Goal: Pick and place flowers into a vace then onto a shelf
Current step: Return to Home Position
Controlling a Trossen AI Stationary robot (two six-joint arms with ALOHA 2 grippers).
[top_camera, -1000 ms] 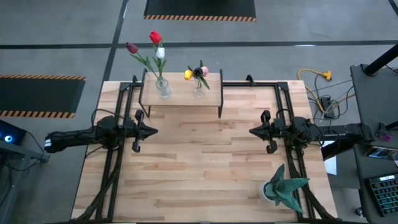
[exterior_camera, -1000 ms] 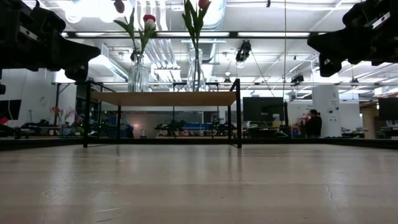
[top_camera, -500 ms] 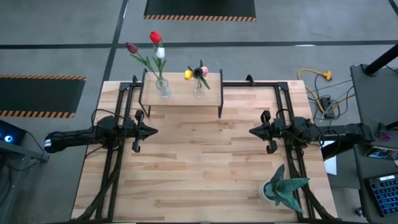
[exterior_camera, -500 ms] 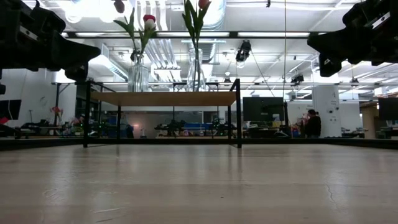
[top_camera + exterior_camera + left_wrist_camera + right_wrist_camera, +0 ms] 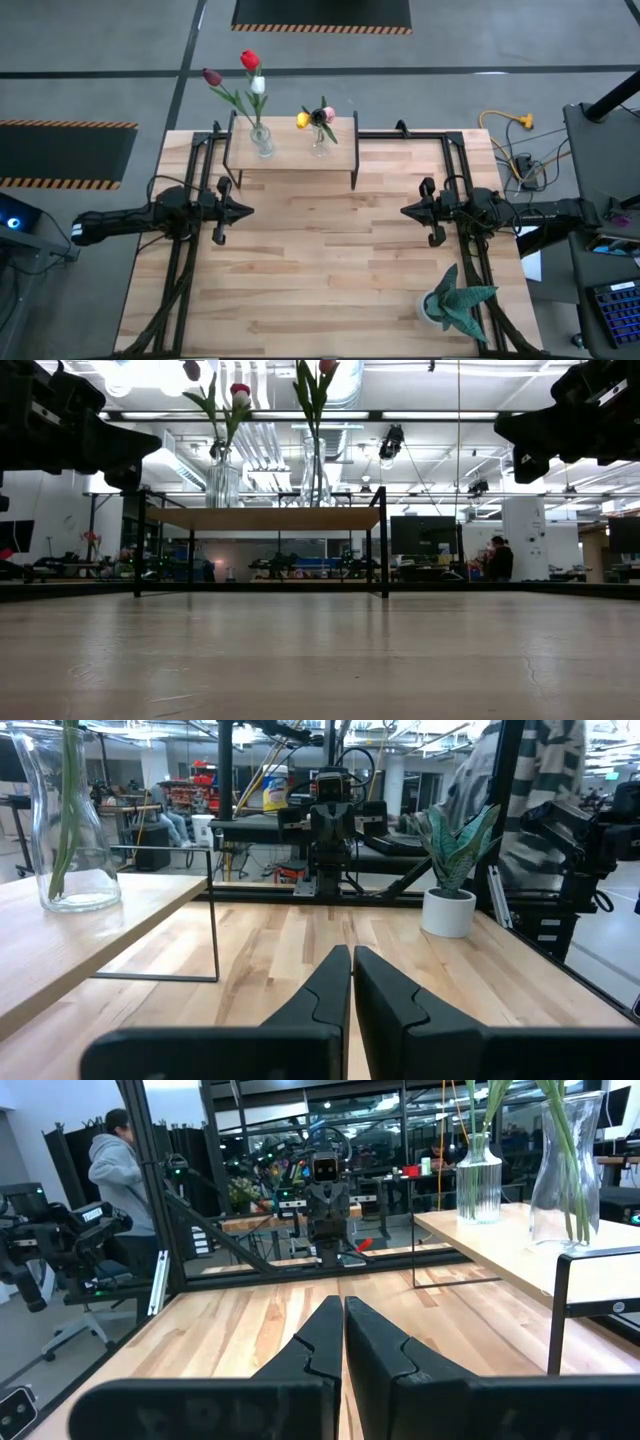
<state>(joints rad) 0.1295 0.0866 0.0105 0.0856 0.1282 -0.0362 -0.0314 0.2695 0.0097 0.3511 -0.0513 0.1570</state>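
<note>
Two clear glass vases stand on the shelf (image 5: 292,153), a low wooden plank on black legs at the table's far edge. The left vase (image 5: 261,141) holds red, white and maroon tulips (image 5: 249,62); the right vase (image 5: 319,143) holds yellow, pink and dark ones (image 5: 317,117). My left gripper (image 5: 246,210) hovers shut over the table's left half, pointing right. My right gripper (image 5: 407,211) hovers shut over the right half, pointing left. Neither is near the shelf's vases. The wrist views show the shut fingers (image 5: 351,982) (image 5: 343,1335).
A spiky green plant in a white pot (image 5: 452,300) stands near the table's right near corner. Black frame rails (image 5: 178,270) run along both sides of the table. People show in the room beyond (image 5: 112,1160). Bare wood lies between the grippers (image 5: 325,240).
</note>
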